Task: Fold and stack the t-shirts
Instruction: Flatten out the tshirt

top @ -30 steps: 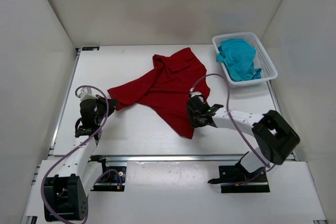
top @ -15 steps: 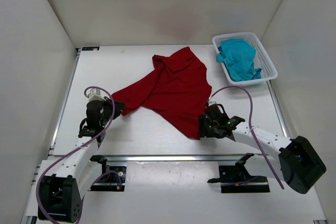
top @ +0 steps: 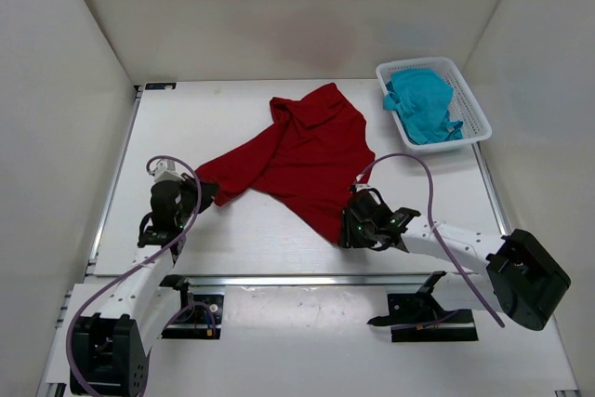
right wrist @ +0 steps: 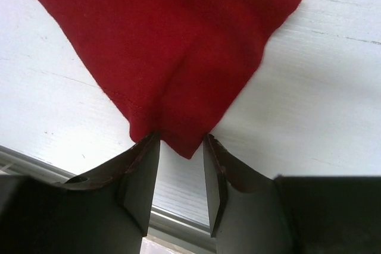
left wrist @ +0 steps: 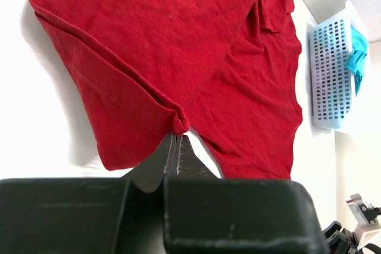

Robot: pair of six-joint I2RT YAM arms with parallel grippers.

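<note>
The dark red t-shirt (top: 297, 155) lies spread and rumpled across the middle of the table. My left gripper (top: 203, 192) is at its left corner, and in the left wrist view the gripper (left wrist: 177, 138) is shut on a pinch of the red fabric (left wrist: 178, 57). My right gripper (top: 346, 230) is at the shirt's near corner. In the right wrist view the gripper (right wrist: 181, 147) has its jaws apart, with the tip of the red shirt (right wrist: 178, 40) lying between them. The teal t-shirt (top: 420, 104) lies bunched in the basket.
The white slotted basket (top: 474, 132) stands at the back right corner and also shows in the left wrist view (left wrist: 327, 69). The table's metal front rail (right wrist: 178, 224) runs just on the near side of my right gripper. White walls enclose the table on three sides.
My right gripper has moved toward the front edge, drawing the shirt's near corner with it, and then shifted slightly left. My left gripper has moved a little right and nearer with its corner.
</note>
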